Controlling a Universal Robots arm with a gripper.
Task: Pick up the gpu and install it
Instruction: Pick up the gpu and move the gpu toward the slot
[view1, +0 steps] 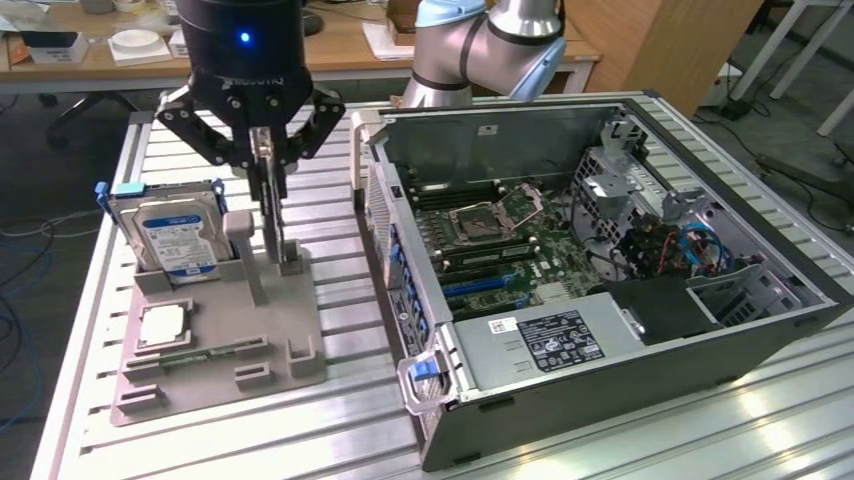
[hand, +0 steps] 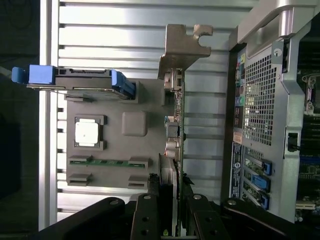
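Note:
The gpu (view1: 276, 220) stands on edge, thin and dark, reaching down to a slot of the grey holder (view1: 240, 330). In the wrist view the gpu (hand: 176, 125) appears edge-on, with its silver end bracket (hand: 182, 47) at the far end. My gripper (view1: 271, 165) hangs straight above it, and its black fingers (hand: 152, 200) press on both faces of the card, so the gripper (hand: 171, 195) is shut on it. I cannot tell whether the card's lower edge still sits in the slot.
The open computer case (view1: 747, 320) lies on the exterior view's right, motherboard (view1: 501, 235) exposed. On the holder (hand: 115, 150) are a silver hard drive (view1: 174, 235) with blue rails, a square processor (view1: 160, 325) and a green memory stick (view1: 200, 355). Slatted aluminium table (view1: 334, 420) lies beneath.

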